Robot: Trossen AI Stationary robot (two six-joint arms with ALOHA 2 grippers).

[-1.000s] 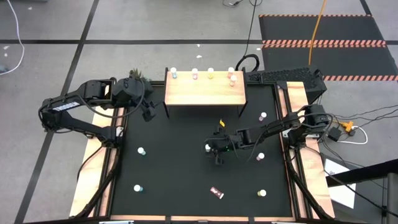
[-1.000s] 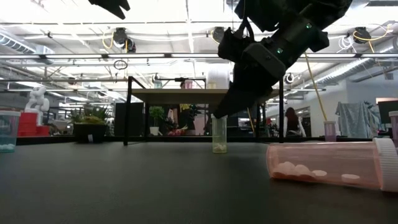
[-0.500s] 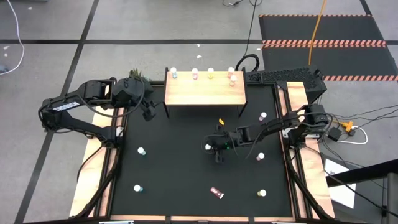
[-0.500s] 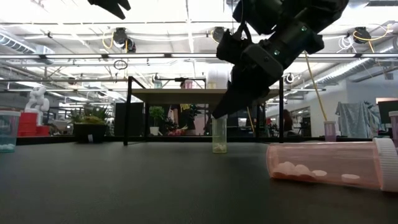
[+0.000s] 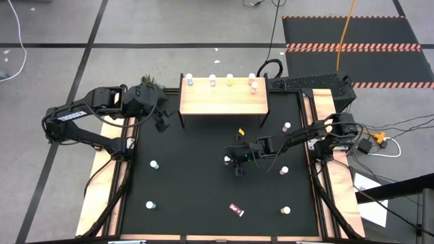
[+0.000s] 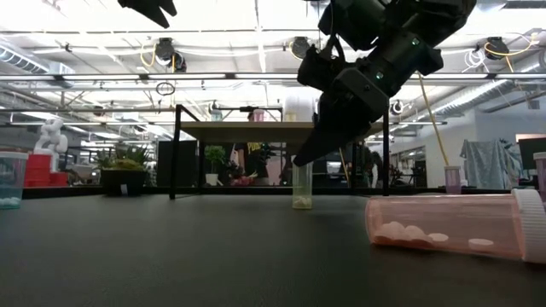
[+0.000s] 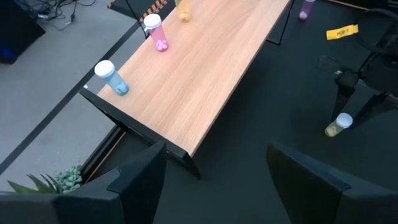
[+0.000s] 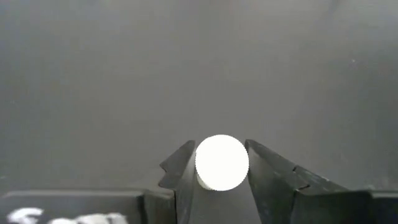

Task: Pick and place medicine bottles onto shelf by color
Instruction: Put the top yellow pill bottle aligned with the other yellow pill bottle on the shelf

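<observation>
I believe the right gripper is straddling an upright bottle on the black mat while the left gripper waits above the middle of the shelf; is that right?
Not quite: the left gripper waits beside the shelf's left end, over the mat, as the high view shows. The right gripper does straddle an upright bottle on the mat.

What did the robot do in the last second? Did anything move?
Only a little. The right gripper shifted slightly over the yellowish bottle in the middle of the mat, its fingers on either side of the white cap. The bottle has not moved. The left gripper stayed by the shelf, and the other bottles kept their places.
</observation>
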